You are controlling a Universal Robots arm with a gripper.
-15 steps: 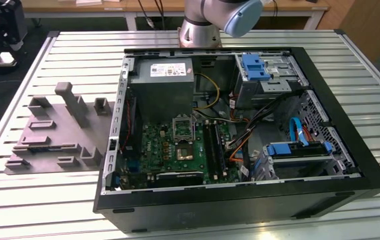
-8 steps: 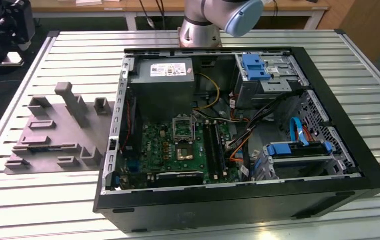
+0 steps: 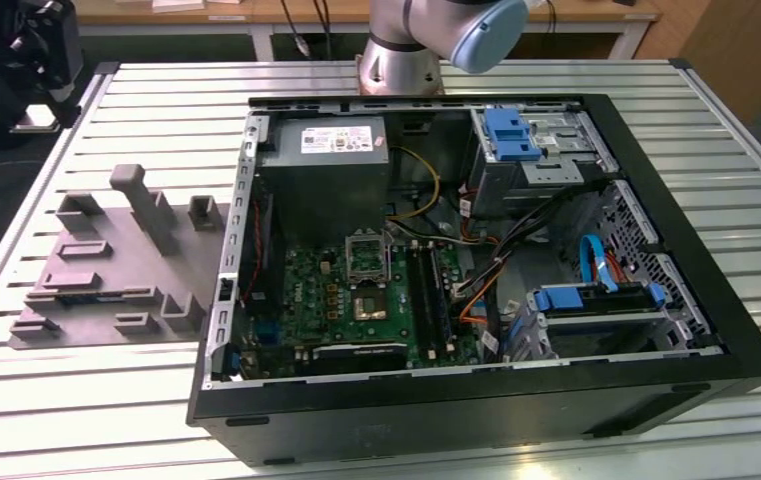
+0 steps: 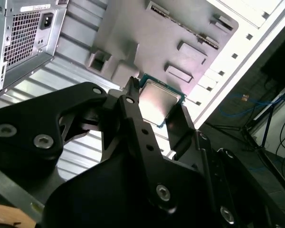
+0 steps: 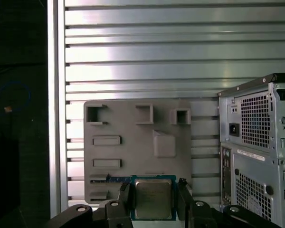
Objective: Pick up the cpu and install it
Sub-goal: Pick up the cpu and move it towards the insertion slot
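The cpu is a flat square chip with a silvery top and a green edge. In both wrist views it sits between the two black fingers of my gripper, which is shut on its opposite sides. It hangs well above the grey fixture plate, beside the back of the black computer case. In the exterior view the case lies open on its side, and the silver socket frame shows on the green motherboard.
The grey fixture plate with raised blocks lies on the slatted metal table at the exterior view's left of the case. Inside the case are a power supply, cables and blue drive brackets. The arm's base stands behind the case.
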